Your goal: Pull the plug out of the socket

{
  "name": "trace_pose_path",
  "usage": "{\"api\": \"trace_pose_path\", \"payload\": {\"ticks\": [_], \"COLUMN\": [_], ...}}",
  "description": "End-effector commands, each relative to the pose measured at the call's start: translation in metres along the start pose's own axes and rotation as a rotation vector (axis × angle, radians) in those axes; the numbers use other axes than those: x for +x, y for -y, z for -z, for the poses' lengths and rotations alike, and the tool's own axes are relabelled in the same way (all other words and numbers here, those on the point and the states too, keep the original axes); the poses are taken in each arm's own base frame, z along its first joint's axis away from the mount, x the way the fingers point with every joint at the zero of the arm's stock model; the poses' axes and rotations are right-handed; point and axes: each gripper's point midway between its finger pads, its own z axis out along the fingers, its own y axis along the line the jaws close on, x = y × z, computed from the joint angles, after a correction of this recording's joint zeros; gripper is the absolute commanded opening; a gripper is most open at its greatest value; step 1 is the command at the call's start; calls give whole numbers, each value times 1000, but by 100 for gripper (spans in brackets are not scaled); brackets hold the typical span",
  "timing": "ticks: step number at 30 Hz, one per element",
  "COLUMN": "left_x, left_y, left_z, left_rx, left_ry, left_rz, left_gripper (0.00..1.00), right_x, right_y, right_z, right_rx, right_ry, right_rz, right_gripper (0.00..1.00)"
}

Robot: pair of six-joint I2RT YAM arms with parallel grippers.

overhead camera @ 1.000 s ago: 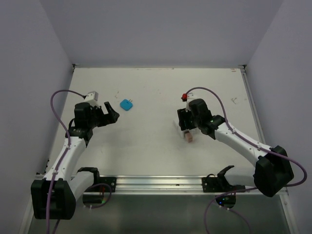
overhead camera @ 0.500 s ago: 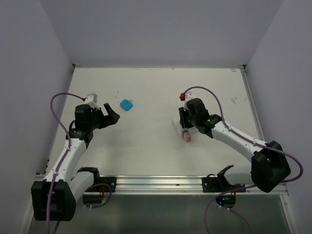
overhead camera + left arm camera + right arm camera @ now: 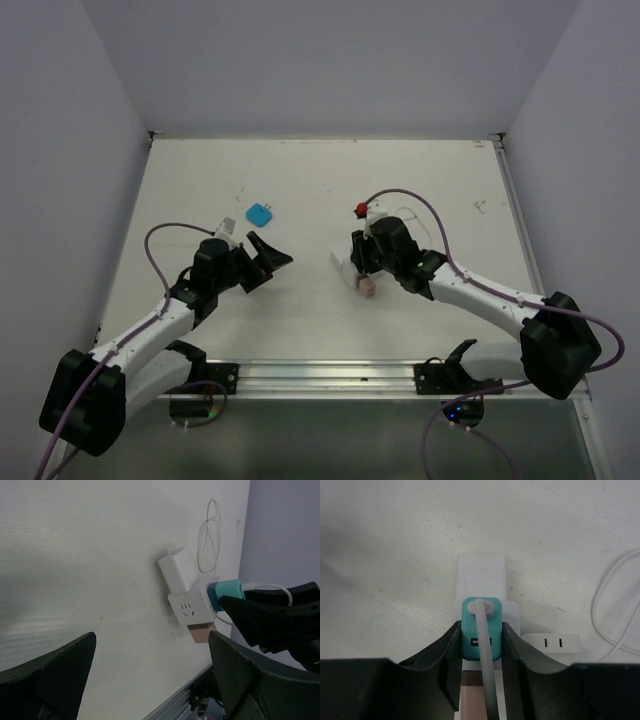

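The white cube socket [image 3: 189,608] lies on the table, also seen in the top view [image 3: 345,264]. A teal plug [image 3: 481,625] with a grey cable sits in its top face. My right gripper [image 3: 481,639] is shut on the teal plug, one finger on each side; it also shows in the top view [image 3: 362,258]. A white block [image 3: 177,572] and a pink-tan block [image 3: 204,631] stick out of other faces of the socket. My left gripper [image 3: 150,680] is open and empty, left of the socket and apart from it, also in the top view [image 3: 270,257].
A small blue square [image 3: 261,214] lies behind the left gripper. A thin white cable loop [image 3: 212,532] lies past the socket. A flat white plug block with two slots [image 3: 553,643] lies by the socket. A metal rail [image 3: 320,375] runs along the near edge.
My left arm has swung right toward the socket, jaws still open. My right gripper, shut on the teal plug, has shifted left and the socket cluster moved with it.
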Motion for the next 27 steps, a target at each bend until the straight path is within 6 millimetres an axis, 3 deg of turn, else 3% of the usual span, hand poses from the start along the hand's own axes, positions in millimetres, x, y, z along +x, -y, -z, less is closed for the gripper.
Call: {"api": "trace_pose_path", "payload": {"ticks": [1,3,9,18,22,27], "left_x": [-4,5,32,50,60,59], "left_y": [38,48,46,59,54,64], "left_z": [-14,-20,-43,-62,-72,-79], "left_rx": [106,129,99,111,97,153], "left_ry": [45,33,-3,-6,-21,-10], "left_rz": [128,159,228,187,187,183], "left_gripper": [97,97,93,86,82,78], "right_x": [-34,-29,-24,-22,-20,-19], "right_y": [-30,-35,-54,-56,-58,-61], "right_z": [1,-4,-10,-9,-10,-10], "right_rx": [-85,-86,-130,-129,-137,-156], "right_ry": [156,152,169,180,175,173], "right_rz": [-43,-42,-77,-114,-128,-137], "right_gripper": [0,0,0,0,0,0]}}
